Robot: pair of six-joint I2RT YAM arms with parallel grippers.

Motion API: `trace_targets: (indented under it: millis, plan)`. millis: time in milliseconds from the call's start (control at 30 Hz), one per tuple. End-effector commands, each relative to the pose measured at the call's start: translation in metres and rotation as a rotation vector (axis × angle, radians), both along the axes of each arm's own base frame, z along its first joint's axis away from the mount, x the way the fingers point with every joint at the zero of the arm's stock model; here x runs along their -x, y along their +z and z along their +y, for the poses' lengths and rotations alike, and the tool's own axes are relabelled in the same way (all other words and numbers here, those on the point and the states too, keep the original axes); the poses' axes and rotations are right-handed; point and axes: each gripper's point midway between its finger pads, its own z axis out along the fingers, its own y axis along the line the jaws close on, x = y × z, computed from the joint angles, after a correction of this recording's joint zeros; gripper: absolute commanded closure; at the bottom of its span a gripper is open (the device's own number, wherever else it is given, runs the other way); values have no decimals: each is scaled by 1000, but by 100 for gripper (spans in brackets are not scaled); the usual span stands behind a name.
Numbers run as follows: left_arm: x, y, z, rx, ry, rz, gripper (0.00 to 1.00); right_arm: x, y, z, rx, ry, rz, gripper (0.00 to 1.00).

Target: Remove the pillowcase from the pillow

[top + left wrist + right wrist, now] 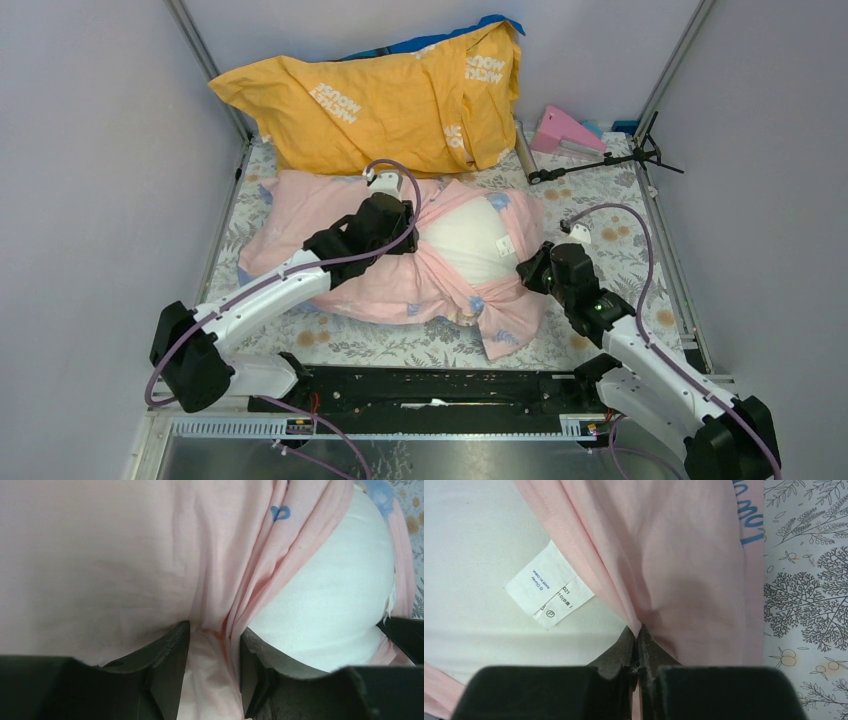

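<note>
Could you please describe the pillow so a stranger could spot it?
On the floral table, before the yellow cushion, lies a pink pillowcase. The pillow bulges from its opening, plain white where its neighbours are coloured.

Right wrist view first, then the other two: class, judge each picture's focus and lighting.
Right wrist view: sharp, print on the tag readable, dark jaws underexposed. Left wrist view: pillowcase soft and flat-lit, pillow bright, near jaws blurred. Top external view: even light, faint shadows, frame posts splay outward.
</note>
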Motion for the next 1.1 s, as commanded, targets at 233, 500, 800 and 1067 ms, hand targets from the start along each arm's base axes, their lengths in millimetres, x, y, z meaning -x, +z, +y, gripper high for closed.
trace_targets:
  millis: [233, 500, 800, 1067]
  plan:
    - [19, 36, -8, -67, -92, -53, 32, 16, -2, 6, -30, 91, 19, 100]
    - [41, 79, -96, -115, -349, -139, 23, 22, 6, 9, -63, 117, -13, 100]
    - [74, 87, -181, 8, -632, -151, 18, 26, 8, 7, -70, 118, -23, 100]
    - [46, 32, -164, -53, -512, -77, 11, 26, 8, 8, -72, 119, -20, 100]
